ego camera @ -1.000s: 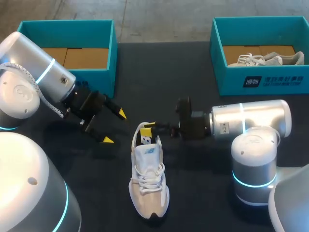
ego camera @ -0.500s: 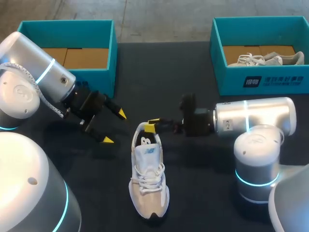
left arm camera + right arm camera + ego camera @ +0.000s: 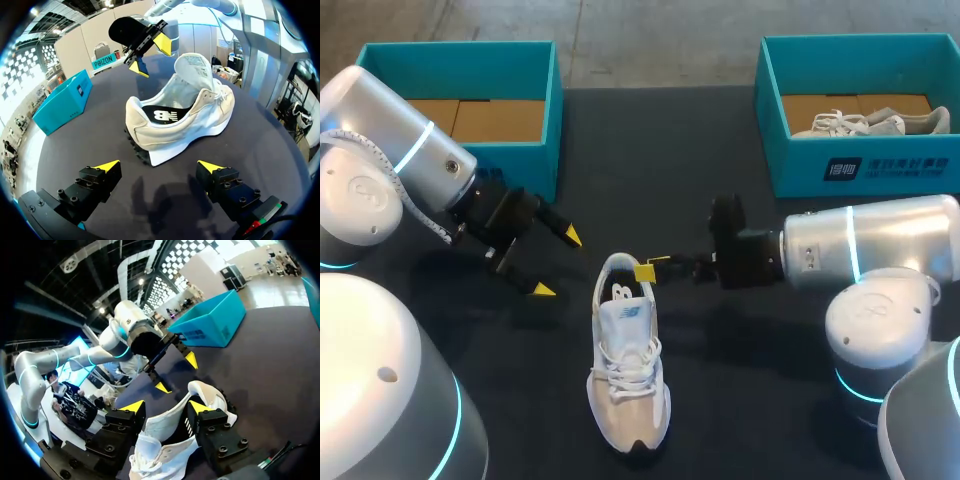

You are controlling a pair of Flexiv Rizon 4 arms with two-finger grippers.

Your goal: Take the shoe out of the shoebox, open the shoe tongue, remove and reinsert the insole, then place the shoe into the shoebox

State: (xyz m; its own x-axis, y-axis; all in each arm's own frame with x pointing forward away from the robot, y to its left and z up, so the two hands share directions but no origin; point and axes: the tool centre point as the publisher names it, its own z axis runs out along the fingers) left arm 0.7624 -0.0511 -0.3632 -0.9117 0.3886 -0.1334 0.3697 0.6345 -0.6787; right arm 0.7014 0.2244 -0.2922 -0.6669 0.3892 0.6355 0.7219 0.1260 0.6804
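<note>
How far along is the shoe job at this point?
Done: the shoe is out and stands on the table. In hand: the right gripper straddles the shoe's collar, open; the left gripper hangs open nearby. The black insole lies in the shoe; whether it was already out cannot be told. Left at least: putting the shoe into a shoebox.

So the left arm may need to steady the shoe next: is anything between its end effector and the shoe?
Nothing visible. Only bare dark table lies between the open left end effector and the shoe; the right end effector is at its far side.
</note>
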